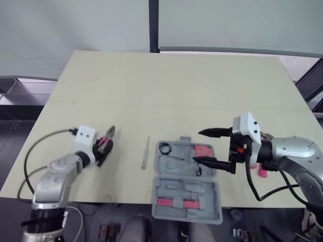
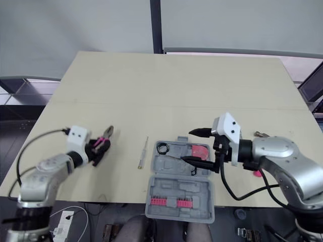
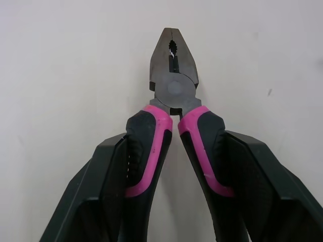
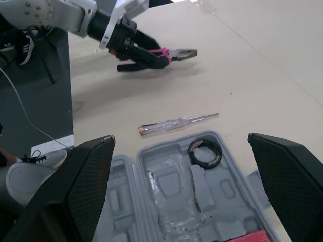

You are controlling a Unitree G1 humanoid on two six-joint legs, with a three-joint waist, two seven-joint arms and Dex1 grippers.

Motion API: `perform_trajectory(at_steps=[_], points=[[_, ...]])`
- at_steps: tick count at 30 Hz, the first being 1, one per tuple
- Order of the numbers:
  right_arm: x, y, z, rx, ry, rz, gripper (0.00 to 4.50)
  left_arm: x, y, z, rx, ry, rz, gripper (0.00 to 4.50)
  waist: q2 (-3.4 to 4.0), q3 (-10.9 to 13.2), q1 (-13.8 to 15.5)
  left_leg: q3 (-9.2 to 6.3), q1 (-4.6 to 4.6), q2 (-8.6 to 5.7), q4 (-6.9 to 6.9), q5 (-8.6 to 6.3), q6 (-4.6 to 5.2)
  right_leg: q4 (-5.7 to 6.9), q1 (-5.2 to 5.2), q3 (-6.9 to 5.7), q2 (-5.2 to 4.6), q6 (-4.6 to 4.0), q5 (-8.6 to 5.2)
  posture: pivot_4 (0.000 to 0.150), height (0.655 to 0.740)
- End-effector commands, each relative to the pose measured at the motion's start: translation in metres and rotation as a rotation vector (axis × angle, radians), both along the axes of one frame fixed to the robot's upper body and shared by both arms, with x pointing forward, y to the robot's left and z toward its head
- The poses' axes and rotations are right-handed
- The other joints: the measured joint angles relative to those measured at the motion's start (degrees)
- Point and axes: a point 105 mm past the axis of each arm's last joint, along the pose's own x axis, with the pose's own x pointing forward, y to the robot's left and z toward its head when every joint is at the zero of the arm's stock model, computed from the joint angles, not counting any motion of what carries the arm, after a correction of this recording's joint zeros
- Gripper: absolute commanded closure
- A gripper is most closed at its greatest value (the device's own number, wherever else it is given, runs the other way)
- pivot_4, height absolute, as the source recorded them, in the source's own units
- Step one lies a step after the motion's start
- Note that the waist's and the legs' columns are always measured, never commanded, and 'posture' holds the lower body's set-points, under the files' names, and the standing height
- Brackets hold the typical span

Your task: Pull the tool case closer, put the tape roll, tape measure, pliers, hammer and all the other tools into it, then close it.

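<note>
Counter: pale top [image 1: 166, 85] running back toward a light wall [image 1: 75, 25]; dark frames [image 1: 20, 93] standing off both sides.
Tool case: lying open [image 1: 186, 181] right of centre at the near edge, with its front half hanging past that edge; pink bits [image 1: 174, 202] sitting in that half.
Tape roll: black ring [image 1: 164, 148] resting in the case's far-left pocket.
Screwdriver: lying [image 1: 145, 153] just left of the case, tip pointing away.
Pliers: held up off the counter toward the left edge, nose pointing away, well apart from the case.
Left pincer: clamping [image 1: 102, 150] on the pliers' pink handles.
Right pincer: hanging [image 1: 198, 146] over the case's right side, fingers standing wide apart, gripping nothing.
Open room: far half of the counter stretching plain to its back edge.
</note>
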Motion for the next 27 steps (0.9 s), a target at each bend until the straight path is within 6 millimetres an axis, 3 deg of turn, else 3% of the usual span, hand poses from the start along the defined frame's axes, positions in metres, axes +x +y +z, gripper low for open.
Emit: perform_trajectory(at_steps=[1,6,10,13,20,27], points=[[0.009,0.009,0.005,-0.033,-0.065,0.024,0.0,-0.022,-0.068,0.017,0.081,0.014,-0.475,2.08,0.0,0.0,0.0,0.02,0.0,-0.02,-0.01,-0.01,-0.01,-0.05,0.01,-0.05,0.01,0.0,0.0,0.15,0.74],[0.017,0.026,0.0,-0.152,-0.096,0.12,0.0,-0.032,-0.104,0.02,0.19,0.083,-0.797,2.08,0.03,0.0,-0.2,0.14,-0.15,-0.07,-0.1,-0.03,0.01,-0.22,-0.1,-0.66,0.33,0.02,0.01,0.15,0.74],[0.026,0.036,-0.013,-0.276,-0.103,0.187,0.0,-0.023,-0.127,0.023,0.25,0.063,-0.91,2.08,0.03,0.0,-0.3,0.15,-0.21,0.12,0.01,0.0,-0.03,-0.19,-0.14,-0.69,0.73,0.02,0.01,0.15,0.74],[0.044,0.041,-0.019,-0.377,-0.139,0.151,0.0,-0.022,-0.143,0.023,0.296,0.066,-1.006,2.08,0.02,0.0,-0.3,0.12,-0.22,0.16,0.07,0.05,-0.07,-0.09,-0.14,-0.59,0.81,0.02,0.01,0.15,0.74],[0.055,0.051,-0.039,-0.518,-0.167,0.139,0.0,-0.01,-0.164,0.025,0.349,0.027,-1.034,2.08,0.02,0.0,-0.4,0.03,-0.34,0.18,0.12,0.06,-0.06,-0.07,-0.2,-0.67,0.81,0.02,0.01,0.15,0.74],[0.061,0.056,-0.046,-0.543,-0.166,0.116,0.0,-0.004,-0.17,0.027,0.373,-0.006,-1.046,2.08,0.03,0.0,-0.4,-0.25,-0.91,0.21,0.77,0.06,-0.04,0.19,-0.42,-0.85,0.79,0.03,0.02,0.15,0.74]])
